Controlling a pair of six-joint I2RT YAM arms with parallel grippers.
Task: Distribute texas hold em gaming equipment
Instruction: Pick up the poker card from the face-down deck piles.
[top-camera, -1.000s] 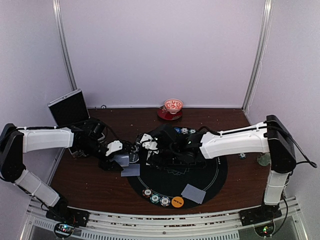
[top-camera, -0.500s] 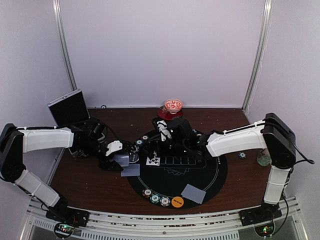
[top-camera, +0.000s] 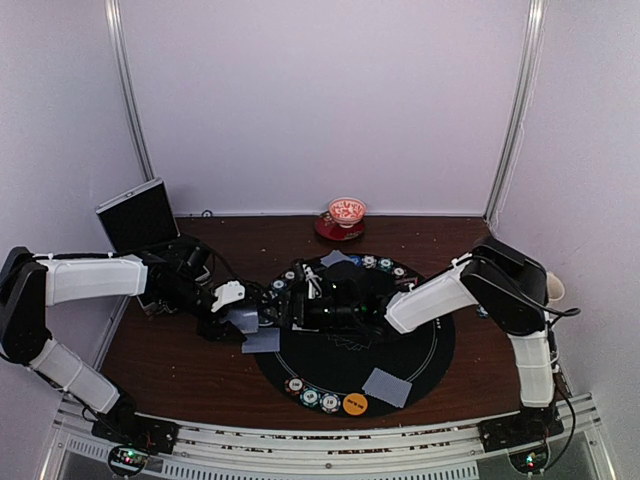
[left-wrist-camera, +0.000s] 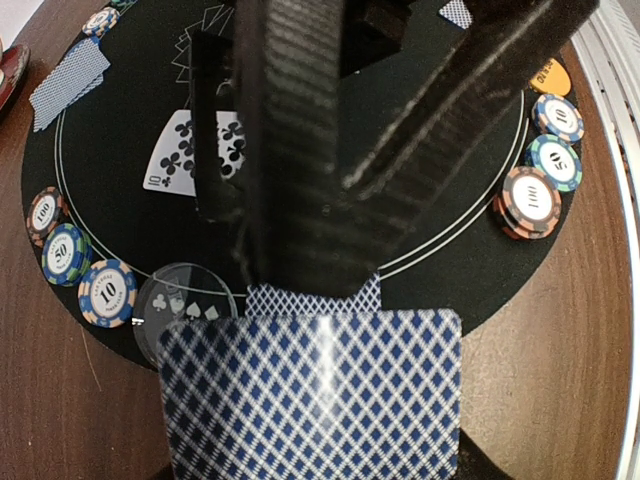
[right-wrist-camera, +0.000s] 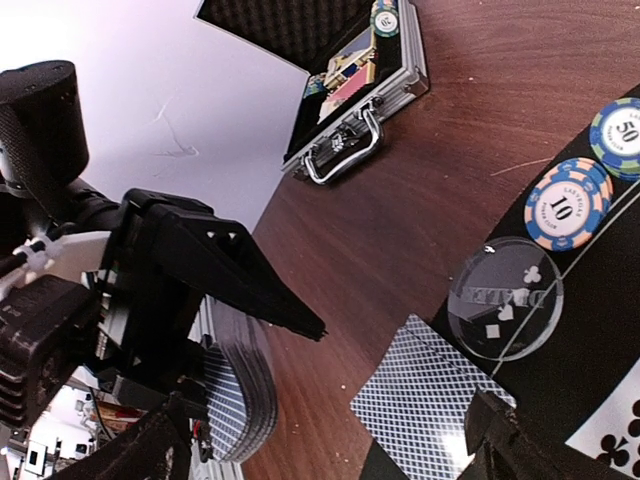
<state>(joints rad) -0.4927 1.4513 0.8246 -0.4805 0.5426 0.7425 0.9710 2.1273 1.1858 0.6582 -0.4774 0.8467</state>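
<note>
Ten of clubs (left-wrist-camera: 190, 150) is now laid face up on the mat (left-wrist-camera: 118, 222); right gripper (top-camera: 298, 300) has been brought back, fingers apart, beside the deck (left-wrist-camera: 310, 400) clamped in the left gripper (top-camera: 238, 320) (next card probably to be drawn); dealing judged mid-way.

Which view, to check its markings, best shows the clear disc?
Right wrist: the clear disc lies whole and close, suit marks visible. Left wrist shows it partly behind the held cards; top view: too small to tell.

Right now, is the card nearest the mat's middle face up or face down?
Face up. The left wrist view shows the card with club pips and a 10 at its corner, flat on the black mat.
</note>
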